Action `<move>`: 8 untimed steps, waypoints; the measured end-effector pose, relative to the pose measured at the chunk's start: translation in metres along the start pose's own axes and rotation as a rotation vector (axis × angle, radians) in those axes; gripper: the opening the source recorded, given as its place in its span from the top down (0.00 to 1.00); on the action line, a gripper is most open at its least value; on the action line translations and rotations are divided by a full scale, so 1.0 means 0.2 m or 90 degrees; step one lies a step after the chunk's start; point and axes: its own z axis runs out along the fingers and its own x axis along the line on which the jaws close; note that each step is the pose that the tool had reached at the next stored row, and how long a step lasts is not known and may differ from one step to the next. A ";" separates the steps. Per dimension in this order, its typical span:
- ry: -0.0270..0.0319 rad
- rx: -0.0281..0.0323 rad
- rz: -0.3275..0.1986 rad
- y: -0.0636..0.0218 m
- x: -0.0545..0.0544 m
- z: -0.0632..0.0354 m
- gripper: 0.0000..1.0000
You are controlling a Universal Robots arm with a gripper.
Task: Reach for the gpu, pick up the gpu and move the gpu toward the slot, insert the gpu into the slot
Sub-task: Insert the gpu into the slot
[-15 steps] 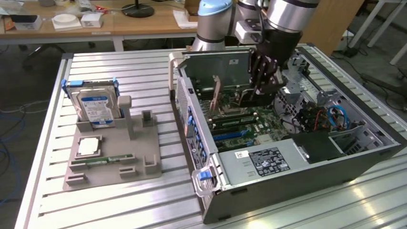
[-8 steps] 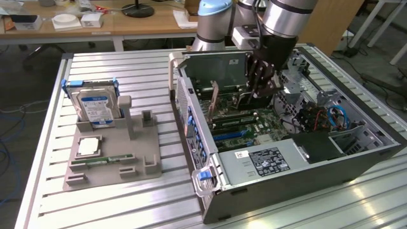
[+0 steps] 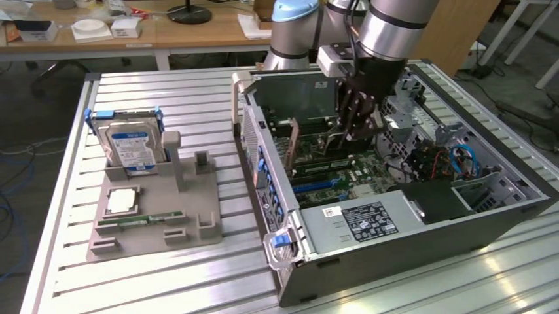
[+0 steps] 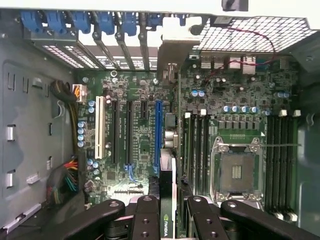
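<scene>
Slotted metal worktop [image 3: 157, 91] carries an open PC case [image 3: 410, 229]; the arm reaches down into it; the end effector [image 3: 354, 127] is clenched on the gpu [image 4: 166, 220], fingers [image 4: 145, 220] pressing both faces; the card stands edge-on over the motherboard [image 4: 240, 100], just beside the blue slot [image 4: 158, 135].

A ribbed aluminium bench [image 3: 175, 85] catches ceiling light. Beyond the gripper [image 3: 354, 131] stands a wooden desk [image 3: 218, 33] with white boxes [image 3: 91, 29]; the grey floor [image 3: 44, 111] beside carries blue cables [image 3: 13, 196].
</scene>
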 end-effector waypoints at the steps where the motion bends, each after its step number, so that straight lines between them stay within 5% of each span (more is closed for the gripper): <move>1: 0.0000 0.0000 0.000 0.000 0.01 0.005 0.74; 8: 0.0000 0.0000 0.000 0.013 0.02 0.050 0.74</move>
